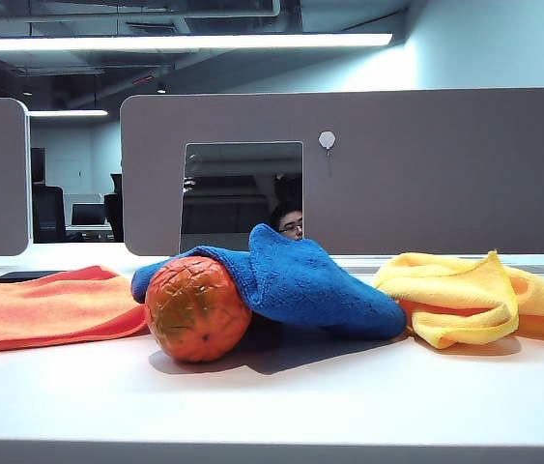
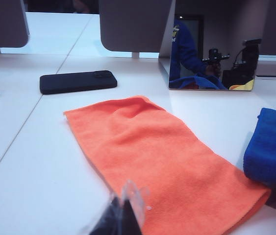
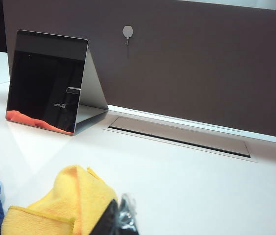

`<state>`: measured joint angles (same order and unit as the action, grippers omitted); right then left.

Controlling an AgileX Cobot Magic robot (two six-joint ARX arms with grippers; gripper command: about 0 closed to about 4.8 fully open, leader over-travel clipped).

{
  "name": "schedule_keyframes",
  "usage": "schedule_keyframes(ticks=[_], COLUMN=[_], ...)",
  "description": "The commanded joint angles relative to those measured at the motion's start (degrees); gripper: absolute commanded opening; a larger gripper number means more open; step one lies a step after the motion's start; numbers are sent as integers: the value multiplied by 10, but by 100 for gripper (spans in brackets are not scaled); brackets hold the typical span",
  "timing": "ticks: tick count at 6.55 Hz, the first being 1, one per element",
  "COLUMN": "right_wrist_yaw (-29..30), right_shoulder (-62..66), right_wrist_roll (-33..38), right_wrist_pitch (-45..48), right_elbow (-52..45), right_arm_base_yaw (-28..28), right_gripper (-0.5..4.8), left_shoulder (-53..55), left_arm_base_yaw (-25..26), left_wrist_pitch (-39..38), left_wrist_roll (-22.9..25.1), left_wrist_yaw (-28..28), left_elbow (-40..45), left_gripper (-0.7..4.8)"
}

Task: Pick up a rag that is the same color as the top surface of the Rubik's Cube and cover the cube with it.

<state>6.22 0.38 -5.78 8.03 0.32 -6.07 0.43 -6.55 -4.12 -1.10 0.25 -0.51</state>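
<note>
Blue rag [image 1: 296,280], one of three cloths; one ball [image 1: 197,307]; left gripper [image 2: 120,218] clenched, right gripper [image 3: 118,220] clenched too.

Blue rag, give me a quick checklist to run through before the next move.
1. blue rag draped in a mound at table centre, beside the orange ball: ok.
2. Rubik's Cube visible: no, none shows in any view.
3. orange cloth flat, apart from the mound: ok.
4. yellow cloth crumpled on the other side: ok.
5. left gripper shut, empty, over the orange cloth's edge: ok.
6. right gripper near the yellow cloth, holding nothing visible; shut.
</note>
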Motion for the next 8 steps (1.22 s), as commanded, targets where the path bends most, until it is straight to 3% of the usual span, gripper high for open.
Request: schedule_keyframes(ticks=[1, 2, 3, 5, 6, 8], right_wrist_yaw=[-43, 3, 10, 44, 36, -35], right_shoulder=[0, 0, 0, 0, 0, 0], right_wrist_roll=[-9, -2, 2, 15, 15, 15], right_wrist_pitch=[8, 17, 23, 21, 21, 21], right_elbow=[-1, -1, -1, -1, -1, -1], right_arm_base_yaw=[35, 83, 100, 99, 99, 99], right_gripper=[-4, -5, -5, -5, -5, -5], left_shoulder=[0, 0, 0, 0, 0, 0], left_arm_base_yaw=[0, 0, 0, 0, 0, 0], left_wrist_pitch=[4, 4, 4, 3, 3, 3], left_wrist_roll=[2, 0, 0, 0, 0, 0], left_wrist_yaw=[-4, -4, -5, -5, -5, -7], left_elbow=[-1, -1, -1, -1, -1, -1], left_gripper=[-6, -6, -6, -6, -6, -6])
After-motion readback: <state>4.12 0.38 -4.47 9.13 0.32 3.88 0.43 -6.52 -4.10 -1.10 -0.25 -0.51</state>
